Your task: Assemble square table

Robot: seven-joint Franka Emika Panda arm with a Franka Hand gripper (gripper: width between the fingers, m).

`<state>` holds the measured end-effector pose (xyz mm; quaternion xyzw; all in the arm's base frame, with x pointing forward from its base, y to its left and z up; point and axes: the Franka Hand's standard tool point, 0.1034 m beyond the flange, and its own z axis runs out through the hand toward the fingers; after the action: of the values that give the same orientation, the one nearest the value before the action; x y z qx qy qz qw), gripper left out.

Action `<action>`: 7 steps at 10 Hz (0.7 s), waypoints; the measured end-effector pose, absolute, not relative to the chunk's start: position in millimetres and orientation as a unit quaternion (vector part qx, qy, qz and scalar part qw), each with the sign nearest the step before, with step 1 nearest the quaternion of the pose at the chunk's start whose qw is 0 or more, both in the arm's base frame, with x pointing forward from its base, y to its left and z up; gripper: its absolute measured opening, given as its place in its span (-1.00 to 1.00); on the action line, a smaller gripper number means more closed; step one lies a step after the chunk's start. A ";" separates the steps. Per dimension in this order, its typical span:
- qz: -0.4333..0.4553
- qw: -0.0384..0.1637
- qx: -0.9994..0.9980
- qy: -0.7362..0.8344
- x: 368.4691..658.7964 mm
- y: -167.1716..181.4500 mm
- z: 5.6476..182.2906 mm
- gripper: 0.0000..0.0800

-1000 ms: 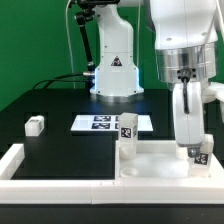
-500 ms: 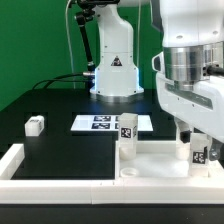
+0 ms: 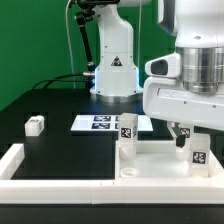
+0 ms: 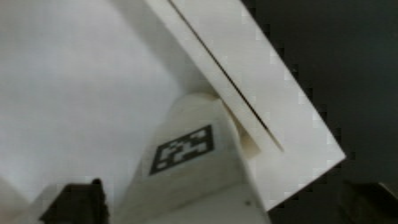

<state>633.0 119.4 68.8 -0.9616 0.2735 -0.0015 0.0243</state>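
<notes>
My gripper (image 3: 196,136) stands wide open and holds nothing. Its two fingers (image 4: 71,205) are spread to either side of a short white leg (image 3: 198,156), clear of it. That leg stands upright on the white square top (image 3: 150,165), near the corner at the exterior view's right, with its tag facing the camera. In the wrist view the same leg rises just beside the top's raised rim, and the black tabletop (image 3: 60,140) shows dark beyond it. A second leg (image 3: 127,136) stands upright at the corner toward the exterior view's left. A small white piece (image 3: 35,125) lies well apart on the black tabletop, and the marker board (image 3: 100,122) lies behind the second leg. A low white wall (image 3: 14,160) borders the front.
</notes>
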 end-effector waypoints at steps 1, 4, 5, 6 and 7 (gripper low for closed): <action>-0.010 0.025 -0.976 0.215 634.8 114.8 67.8 0.62; -0.010 0.026 -0.972 0.235 634.7 116.2 67.9 0.30; -0.009 0.026 -0.968 0.251 634.7 116.4 67.9 -0.04; -0.008 0.027 -0.955 0.295 634.6 116.5 67.8 -0.04; -0.007 0.027 -0.942 0.334 634.6 116.1 67.8 -0.28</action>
<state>634.6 116.1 67.8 -0.9421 0.3340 -0.0067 0.0274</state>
